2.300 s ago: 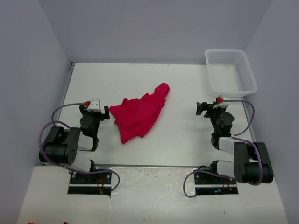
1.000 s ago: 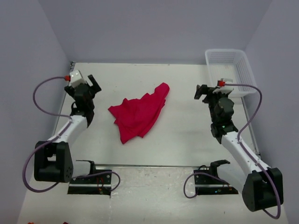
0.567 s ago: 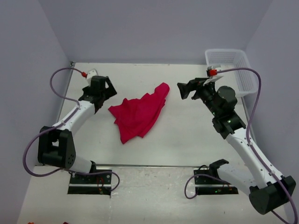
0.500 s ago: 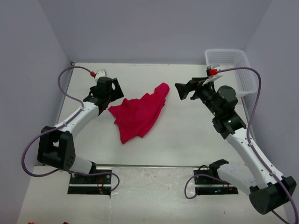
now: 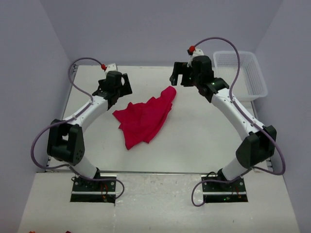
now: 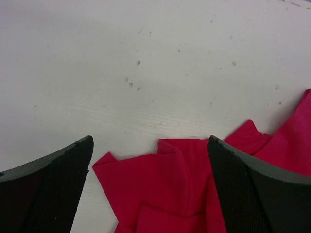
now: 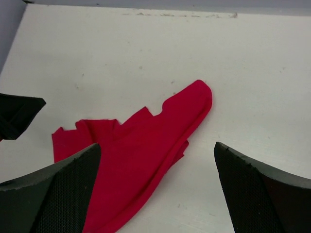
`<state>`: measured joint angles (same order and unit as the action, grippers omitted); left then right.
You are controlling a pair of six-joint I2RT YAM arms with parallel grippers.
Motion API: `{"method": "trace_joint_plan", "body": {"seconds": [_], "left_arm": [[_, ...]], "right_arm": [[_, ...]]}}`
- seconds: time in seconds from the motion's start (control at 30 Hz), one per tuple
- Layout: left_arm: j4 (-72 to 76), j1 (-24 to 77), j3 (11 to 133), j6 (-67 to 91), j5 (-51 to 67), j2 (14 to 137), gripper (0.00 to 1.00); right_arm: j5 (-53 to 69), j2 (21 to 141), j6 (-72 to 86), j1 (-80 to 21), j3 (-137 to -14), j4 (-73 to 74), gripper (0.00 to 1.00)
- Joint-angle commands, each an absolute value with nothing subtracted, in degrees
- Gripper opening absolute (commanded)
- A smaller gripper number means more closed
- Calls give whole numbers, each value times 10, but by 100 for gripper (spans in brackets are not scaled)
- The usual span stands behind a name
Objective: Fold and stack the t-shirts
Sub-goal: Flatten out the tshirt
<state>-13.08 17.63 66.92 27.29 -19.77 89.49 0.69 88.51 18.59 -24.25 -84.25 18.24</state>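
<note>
- Lavender walls close in a white table (image 5: 204,131), and on it lies one bright red cloth t-shirt (image 5: 145,119), crumpled in a heap a little left of centre.
- Both arms have swung out from their tucked rest near the bases and now reach across the far half of the table.
- Your left fingers (image 6: 48,189) hang spread wide and empty, with the shirt's left corner framed between them.
- Your right fingers (image 7: 53,189) are just as released, holding nothing, near the shirt's far tip.
- The shirt itself has not shifted, so no fold has begun. I judge this the approach to two corner pinches for spreading it flat.
- The white plastic mesh basket (image 5: 240,75) sits at the far right corner, well apart.
</note>
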Motion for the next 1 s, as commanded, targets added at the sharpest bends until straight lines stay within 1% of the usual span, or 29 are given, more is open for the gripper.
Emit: {"method": "trace_joint_plan", "body": {"seconds": [0.0, 0.03, 0.07, 0.1, 0.13, 0.17, 0.23, 0.27, 0.37, 0.47, 0.67, 0.83, 0.87, 0.9, 0.97], "left_arm": [[-161, 185, 701, 260, -197, 940, 100], [-143, 187, 699, 261, -193, 944, 100], [-135, 189, 697, 262, -186, 949, 100], [-132, 189, 701, 264, -178, 967, 95], [-141, 189, 711, 264, -168, 981, 81], [-150, 190, 733, 263, -151, 996, 63], [-162, 191, 745, 262, -135, 1026, 61], [-160, 191, 745, 265, -128, 1029, 56], [-144, 192, 744, 270, -101, 1040, 47], [-143, 192, 749, 273, -84, 1056, 47], [-142, 197, 742, 279, -78, 1062, 49], [-144, 199, 738, 283, -70, 1071, 46], [-144, 199, 738, 283, -71, 1075, 39], [-145, 199, 738, 283, -71, 1078, 35], [-146, 199, 741, 282, -71, 1088, 31]], "right_arm": [[-48, 922, 185, -245, -913, 280, 99], [-49, 941, 183, -245, -957, 295, 97], [-57, 979, 185, -245, -977, 310, 89], [-58, 995, 185, -245, -997, 336, 85], [-55, 1009, 182, -246, -1027, 345, 82], [-56, 1025, 183, -245, -1034, 350, 78], [-57, 1030, 182, -245, -1034, 347, 75], [-58, 1033, 182, -245, -1034, 345, 75], [-61, 1038, 180, -244, -1029, 342, 74], [-73, 1043, 178, -244, -1022, 341, 74], [-76, 1038, 185, -238, -998, 328, 75], [-80, 1035, 188, -236, -980, 324, 75], [-83, 1035, 188, -236, -979, 325, 75], [-84, 1036, 188, -235, -976, 324, 75], [-84, 1035, 188, -233, -973, 325, 76]]}}
